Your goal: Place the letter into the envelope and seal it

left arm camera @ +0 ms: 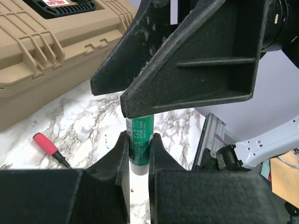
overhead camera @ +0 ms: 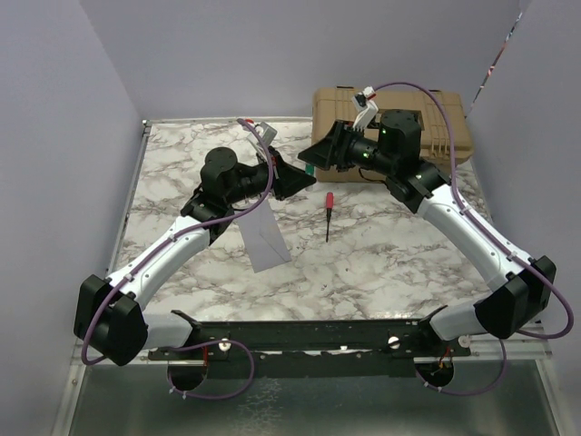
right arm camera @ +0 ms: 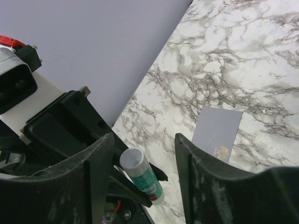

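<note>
My left gripper (overhead camera: 296, 178) is shut on a green glue stick (left arm camera: 140, 140) with a white cap and holds it above the table; its jaws clamp the tube's body (left arm camera: 138, 138). My right gripper (overhead camera: 314, 156) faces it, open, with its fingers (left arm camera: 201, 60) on either side of the stick's capped end (right arm camera: 134, 159) and a clear gap (right arm camera: 145, 140) on the right side. The grey envelope (overhead camera: 266, 238) lies flat on the marble table below the left arm; it also shows in the right wrist view (right arm camera: 217, 132). A tan sheet is in view at the lower right edge of the left wrist view.
A red-handled screwdriver (overhead camera: 329, 214) lies on the marble table (overhead camera: 381, 263) right of the envelope; it also shows in the left wrist view (left arm camera: 49, 148). A big tan hard case (overhead camera: 399, 113) stands at the back right, under the right wrist.
</note>
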Available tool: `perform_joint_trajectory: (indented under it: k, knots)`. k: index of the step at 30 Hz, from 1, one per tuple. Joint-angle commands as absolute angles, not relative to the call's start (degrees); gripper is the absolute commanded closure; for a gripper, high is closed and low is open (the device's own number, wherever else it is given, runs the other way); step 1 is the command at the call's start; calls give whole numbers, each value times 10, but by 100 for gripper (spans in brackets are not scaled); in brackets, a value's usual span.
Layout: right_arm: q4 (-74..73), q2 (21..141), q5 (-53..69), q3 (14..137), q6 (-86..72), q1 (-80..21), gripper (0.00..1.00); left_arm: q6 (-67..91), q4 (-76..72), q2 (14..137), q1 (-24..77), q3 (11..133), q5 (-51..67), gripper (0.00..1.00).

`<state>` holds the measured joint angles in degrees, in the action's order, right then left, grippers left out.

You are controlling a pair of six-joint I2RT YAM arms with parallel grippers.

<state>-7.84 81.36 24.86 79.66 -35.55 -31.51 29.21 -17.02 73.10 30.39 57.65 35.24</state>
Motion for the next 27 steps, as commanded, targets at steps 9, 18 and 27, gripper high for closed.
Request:
perform_joint_trajectory:
  k: [9, 18, 27]
  knots:
    - [-108, 827, 289, 841, -323, -319, 62, 284, -163, 740, 303, 591, 331, 100]
    - [-137, 839, 306, 851, -299, -318, 55, 290, -155, 742, 302, 604, 339, 100]
    - [-137, 834, 298, 846, -296, -318, 78, 294, -151, 742, 302, 609, 351, 100]
